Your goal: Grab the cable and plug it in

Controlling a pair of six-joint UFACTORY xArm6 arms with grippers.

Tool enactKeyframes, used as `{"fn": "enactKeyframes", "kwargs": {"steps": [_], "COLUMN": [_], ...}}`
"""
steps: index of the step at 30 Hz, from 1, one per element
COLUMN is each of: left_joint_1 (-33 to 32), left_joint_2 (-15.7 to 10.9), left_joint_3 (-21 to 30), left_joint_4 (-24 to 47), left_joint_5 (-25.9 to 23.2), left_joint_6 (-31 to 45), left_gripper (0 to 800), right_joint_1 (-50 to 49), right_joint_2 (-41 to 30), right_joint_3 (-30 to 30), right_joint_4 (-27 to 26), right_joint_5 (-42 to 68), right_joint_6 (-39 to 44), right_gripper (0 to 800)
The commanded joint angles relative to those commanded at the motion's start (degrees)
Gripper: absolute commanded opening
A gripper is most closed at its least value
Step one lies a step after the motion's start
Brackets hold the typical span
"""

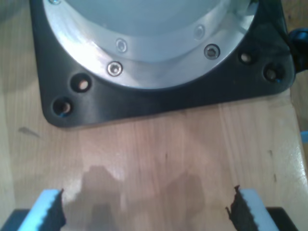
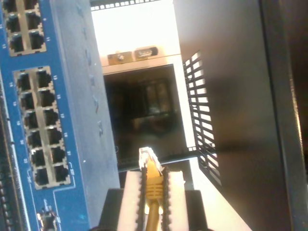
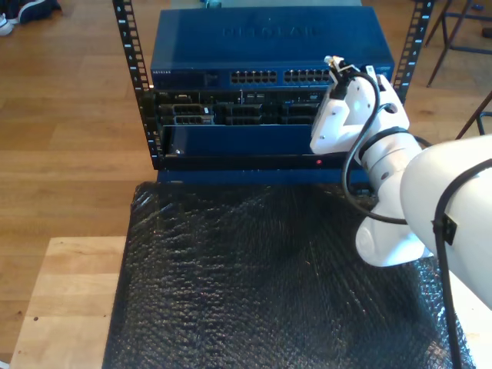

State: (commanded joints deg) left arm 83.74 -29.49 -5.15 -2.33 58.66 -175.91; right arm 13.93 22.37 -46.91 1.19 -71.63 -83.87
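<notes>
Robot arm carries network cable to the switch, plug not yet seated

The second gripper (image 2: 154, 192) pinches the yellow cable (image 2: 154, 190) just behind its clear plug (image 2: 147, 158), which points past the blue switch (image 2: 62, 120), whose port rows (image 2: 41, 127) sit around ten o'clock of the tip in the second wrist view; in the exterior view the arm (image 3: 361, 123) hangs at the rack's (image 3: 261, 92) three o'clock end. The plug looks off-line, so a push could jam it against the casing or twist it in the pads. The first gripper (image 1: 144, 211) waits spread over a wooden table (image 1: 154, 154) by a black base plate (image 1: 159, 96).
</notes>
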Motion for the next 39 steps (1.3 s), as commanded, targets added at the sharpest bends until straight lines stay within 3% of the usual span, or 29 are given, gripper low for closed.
{"fn": "enactKeyframes", "kwargs": {"steps": [17, 24, 39], "left_joint_1": [0.00, 0.00, 0.00], "left_joint_2": [0.00, 0.00, 0.00], "left_joint_3": [0.00, 0.09, 0.09], "left_joint_4": [0.00, 0.00, 0.00], "left_joint_5": [0.00, 0.00, 0.00], "left_joint_6": [0.00, 0.00, 0.00], "left_gripper": [800, 800, 800], "right_joint_1": [4.40, 5.80, 7.56], "right_joint_2": [2.37, 5.98, 8.09], "right_joint_3": [0.09, -3.87, -5.27], "right_joint_4": [11.43, 15.21, 20.13], "right_joint_5": [-2.55, -3.25, -6.15], "right_joint_6": [-4.92, -5.54, -10.37], "right_gripper": [0, 0, 0]}}
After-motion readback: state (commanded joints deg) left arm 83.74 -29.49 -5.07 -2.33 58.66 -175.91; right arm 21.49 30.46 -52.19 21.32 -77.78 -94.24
